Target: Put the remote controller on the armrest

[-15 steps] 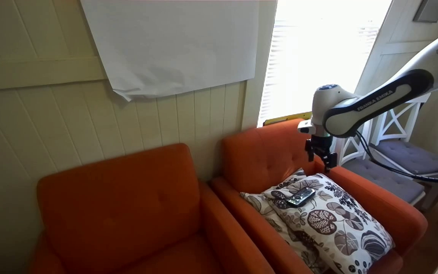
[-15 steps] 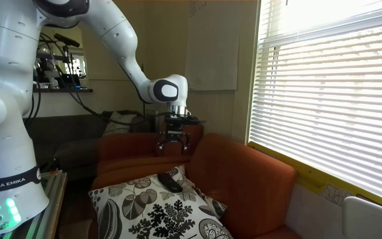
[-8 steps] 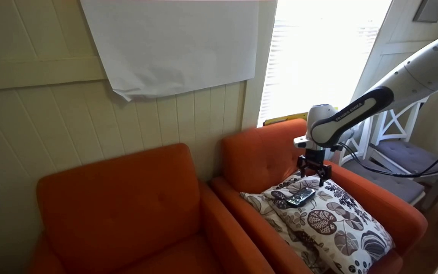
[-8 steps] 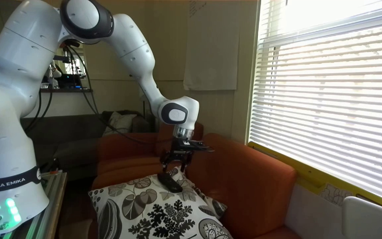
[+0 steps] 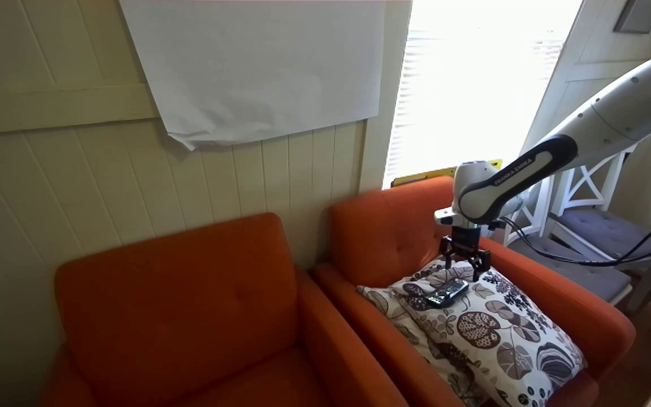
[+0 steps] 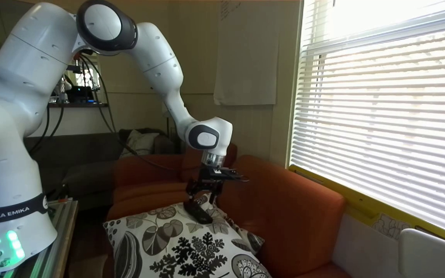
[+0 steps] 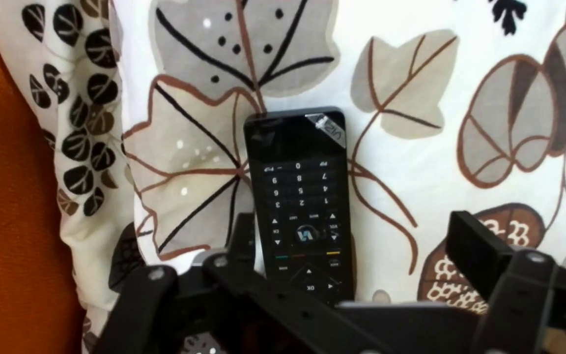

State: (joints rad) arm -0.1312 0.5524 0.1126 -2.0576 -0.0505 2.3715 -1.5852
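Note:
The black remote controller (image 5: 448, 293) lies flat on top of the patterned white pillow (image 5: 520, 333). It also shows in an exterior view (image 6: 198, 214) and in the wrist view (image 7: 305, 196), where its lower end is hidden behind the gripper. My gripper (image 5: 463, 271) is open and empty, just above the pillow by the remote; it shows in the wrist view too (image 7: 356, 241). There the remote lies close to the left finger, with a wide gap to the right finger. The orange armchair has an armrest (image 5: 568, 291) on one side of the pillow and another armrest (image 5: 382, 328) on the other.
The armchair's orange backrest (image 5: 393, 232) rises behind the pillow, close to my gripper. A second pillow (image 5: 410, 328) lies partly under the top one. Another orange armchair (image 5: 190, 311) stands alongside. White chairs with grey cushions (image 5: 613, 232) stand beyond the far armrest.
My gripper has come down from above the chair to just over the pillow and remote, with only a small drop in the last half second. The remote has not moved.

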